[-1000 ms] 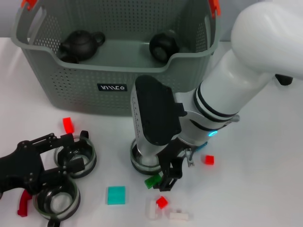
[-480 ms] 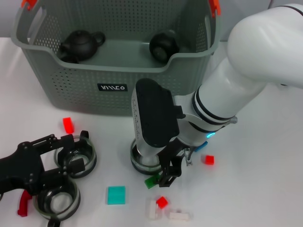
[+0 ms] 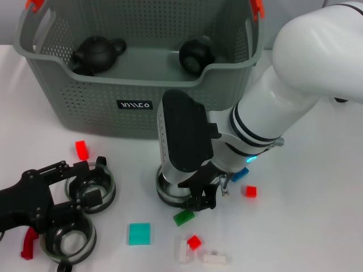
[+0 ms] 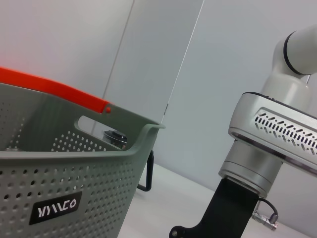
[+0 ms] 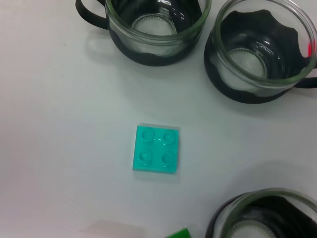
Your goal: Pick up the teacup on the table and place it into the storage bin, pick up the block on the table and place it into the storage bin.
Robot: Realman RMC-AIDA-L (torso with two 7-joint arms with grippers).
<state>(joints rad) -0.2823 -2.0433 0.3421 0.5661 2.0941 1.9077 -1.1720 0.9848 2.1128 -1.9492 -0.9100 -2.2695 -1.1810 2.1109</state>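
The storage bin is seen standing at the far edge of the table, its black label facing the robot, with two dark teapots lying inside it. The right gripper is held low over the table just in front of the bin, directly above a glass teacup of which only the rim is shown beneath the wrist; its jaws are spread, and nothing is seen pinched between them. A green block lies on the table just beside the fingertips, on the near side. A teal block is found nearer the front edge, with a red block and white blocks beside it, and further red blocks toward the right and at the left. The left gripper rests near the front-left corner with its jaws spread beside two more glass teacups, both of which stand on the table below its fingers. In the right wrist view the teal block is shown flat on the table between three teacups.
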